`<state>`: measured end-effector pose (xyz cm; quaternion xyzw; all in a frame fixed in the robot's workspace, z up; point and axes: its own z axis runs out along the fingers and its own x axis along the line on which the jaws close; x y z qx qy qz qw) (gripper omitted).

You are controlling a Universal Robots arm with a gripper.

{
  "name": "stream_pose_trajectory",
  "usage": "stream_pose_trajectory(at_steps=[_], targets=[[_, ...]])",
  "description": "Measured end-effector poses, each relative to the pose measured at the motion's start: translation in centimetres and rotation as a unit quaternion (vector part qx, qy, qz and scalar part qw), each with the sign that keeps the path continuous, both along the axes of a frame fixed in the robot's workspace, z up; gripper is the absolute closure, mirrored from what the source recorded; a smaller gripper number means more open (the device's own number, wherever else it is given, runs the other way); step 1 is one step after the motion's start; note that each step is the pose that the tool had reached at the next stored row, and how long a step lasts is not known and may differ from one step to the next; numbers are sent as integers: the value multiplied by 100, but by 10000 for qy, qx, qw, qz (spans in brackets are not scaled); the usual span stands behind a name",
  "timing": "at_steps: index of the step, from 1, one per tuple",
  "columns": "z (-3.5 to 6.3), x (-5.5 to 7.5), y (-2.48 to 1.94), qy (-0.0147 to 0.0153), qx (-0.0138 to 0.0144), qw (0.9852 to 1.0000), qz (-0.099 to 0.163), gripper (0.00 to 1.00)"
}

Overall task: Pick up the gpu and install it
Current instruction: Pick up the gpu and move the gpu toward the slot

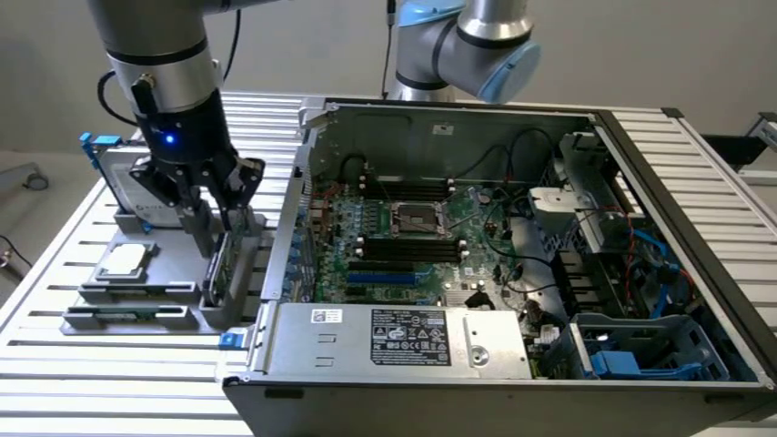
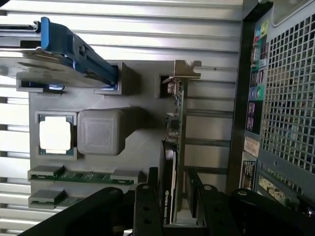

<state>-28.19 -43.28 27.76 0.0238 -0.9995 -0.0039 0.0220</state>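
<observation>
- Fingers (image 2: 147,206) of the gripper (image 2: 173,196) stand apart, one on each side of the graphics card (image 2: 176,132); a thin gap shows on the side nearer the computer case (image 2: 275,123), so by my reading nothing is clamped
- That card stands on its long edge in a slot of the grey holder (image 2: 142,147), just beside the case's outer wall, with its silver bracket (image 2: 183,69) at the end away from the gripper
- Racked upright like this, it offers both flat faces to the fingers, which is probably why it is stored so: black cover toward the other parts, green board toward the case
- Seen from the exterior view, the gripper (image 1: 218,235) points straight down over the card's top edge, lined up with its length so each finger can meet a flat face
- Each neighbour sits in its own recess of the holder, apart from the card, leaving the fingers room: a hard drive (image 2: 54,59) with blue rails, a square processor chip (image 2: 55,135) and memory sticks (image 2: 81,176)
- On the slatted table (image 1: 73,364) the case lies on its side with the cover off, so the main board (image 1: 401,246) faces up and its long slots are open from above
- With the card seated in the holder and not lifted, I judge the pick-up to be at its very start
</observation>
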Motion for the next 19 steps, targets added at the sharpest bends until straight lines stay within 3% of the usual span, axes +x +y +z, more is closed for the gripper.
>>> stream_pose_trajectory(at_steps=[19], targets=[[-344,-12,-5,0,0,10000,1,64]])
